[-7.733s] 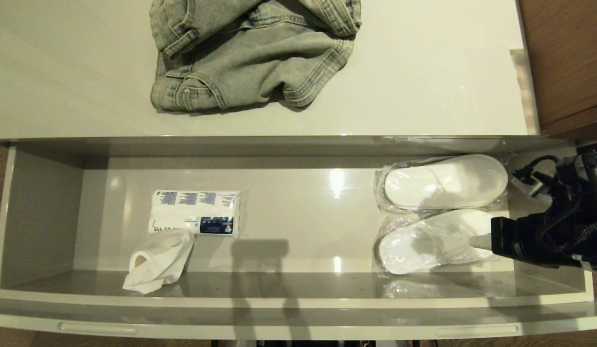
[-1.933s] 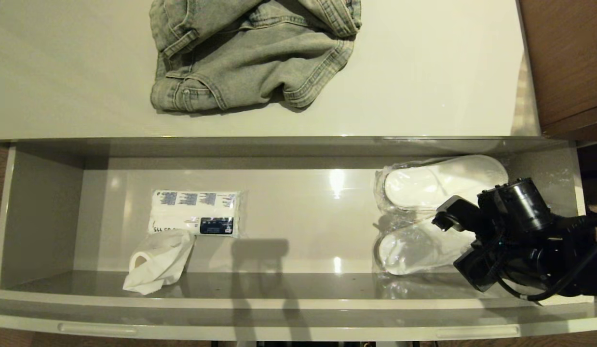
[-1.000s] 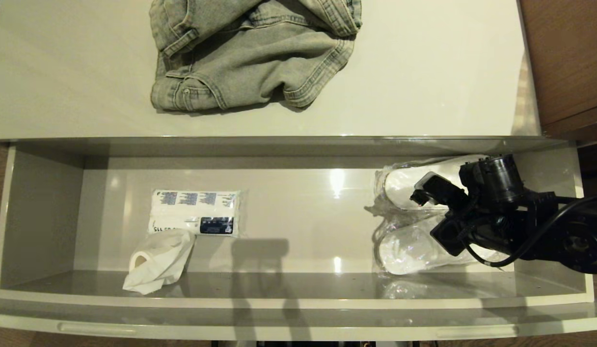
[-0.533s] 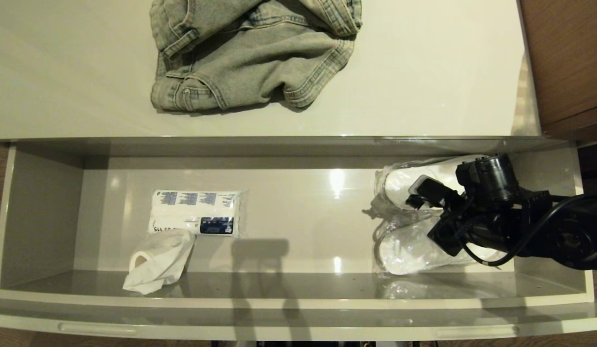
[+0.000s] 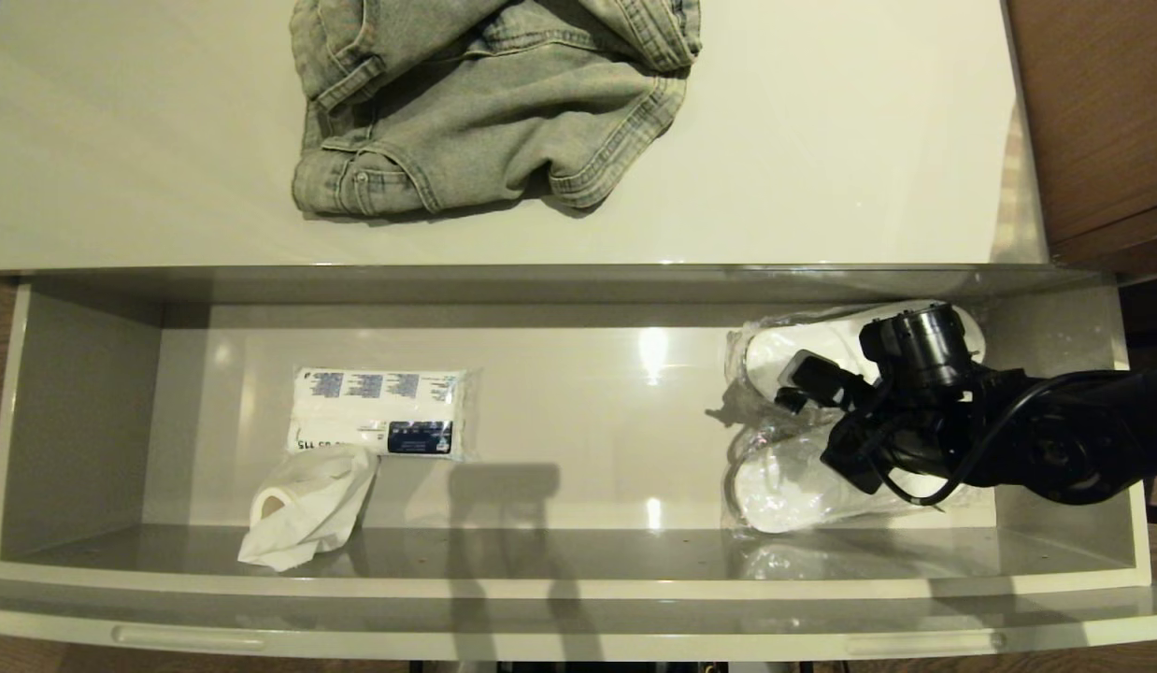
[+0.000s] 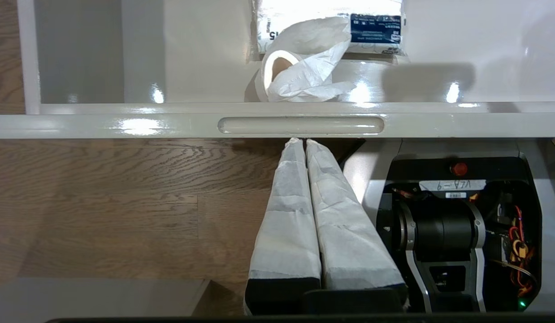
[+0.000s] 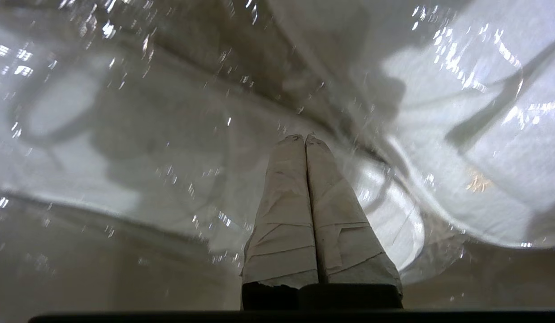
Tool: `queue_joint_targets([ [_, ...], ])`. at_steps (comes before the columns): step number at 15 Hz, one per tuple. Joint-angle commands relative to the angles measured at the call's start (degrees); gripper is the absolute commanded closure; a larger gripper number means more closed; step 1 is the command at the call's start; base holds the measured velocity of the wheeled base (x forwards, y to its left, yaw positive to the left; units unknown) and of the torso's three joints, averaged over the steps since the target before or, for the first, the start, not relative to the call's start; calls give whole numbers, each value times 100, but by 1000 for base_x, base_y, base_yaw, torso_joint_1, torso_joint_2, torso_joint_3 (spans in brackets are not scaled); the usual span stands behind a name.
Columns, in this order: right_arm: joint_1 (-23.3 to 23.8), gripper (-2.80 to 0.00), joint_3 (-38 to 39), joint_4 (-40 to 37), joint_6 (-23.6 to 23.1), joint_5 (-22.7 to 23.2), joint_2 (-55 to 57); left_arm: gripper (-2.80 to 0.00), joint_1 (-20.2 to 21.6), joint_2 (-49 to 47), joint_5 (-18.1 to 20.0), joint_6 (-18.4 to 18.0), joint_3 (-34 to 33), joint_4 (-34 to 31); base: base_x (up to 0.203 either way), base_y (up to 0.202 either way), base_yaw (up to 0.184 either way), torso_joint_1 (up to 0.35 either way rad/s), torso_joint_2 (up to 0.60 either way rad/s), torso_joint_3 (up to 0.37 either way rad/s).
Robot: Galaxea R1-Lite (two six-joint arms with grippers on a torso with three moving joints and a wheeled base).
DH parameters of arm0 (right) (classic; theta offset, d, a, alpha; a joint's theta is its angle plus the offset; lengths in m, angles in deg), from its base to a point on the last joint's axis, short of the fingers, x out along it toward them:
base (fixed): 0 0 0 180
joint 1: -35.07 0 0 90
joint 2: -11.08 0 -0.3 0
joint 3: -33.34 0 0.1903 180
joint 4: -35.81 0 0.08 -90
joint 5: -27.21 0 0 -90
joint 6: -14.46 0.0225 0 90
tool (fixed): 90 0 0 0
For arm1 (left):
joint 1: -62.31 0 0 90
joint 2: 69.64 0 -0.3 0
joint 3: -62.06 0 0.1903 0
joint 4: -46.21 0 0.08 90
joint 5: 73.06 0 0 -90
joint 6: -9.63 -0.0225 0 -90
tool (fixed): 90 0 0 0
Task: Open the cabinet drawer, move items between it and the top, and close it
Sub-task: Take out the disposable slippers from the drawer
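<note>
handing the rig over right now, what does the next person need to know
Right gripper: shut, tips against the crinkly plastic of the slipper packs; whether it has hold of the plastic is unclear.
Left gripper: shut, parked below the drawer front.
Done: drawer is open.
Both slipper packs lie at the drawer's right end; none on the top.
Left: move the packs up, close the drawer.

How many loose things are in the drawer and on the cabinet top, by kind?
Bagged slipper packs: 2, far pack and near pack, both in the drawer.
Tissue pack: 1, in the drawer.
Crumpled white paper roll: 1, in the drawer.
Denim garment: 1, on the top.
Total: 5.
</note>
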Motion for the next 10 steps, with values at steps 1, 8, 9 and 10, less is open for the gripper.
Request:
queue_joint_targets([
  [1,6,0,-95,184,-24,-12,190,0,0,2,-2,2,0,-3,0,0,0,0,0,0],
  [8,67,-280,-130,308,-165,-76,-305,0,0,2,-2,2,-9,6,0,0,0,0,0,0],
  [9,67,-280,-120,310,-158,-83,-425,0,0,2,-2,2,-7,-3,0,0,0,0,0,0],
  [10,67,-280,-82,313,-149,-91,-550,0,0,2,-2,2,0,-3,0,0,0,0,0,0],
])
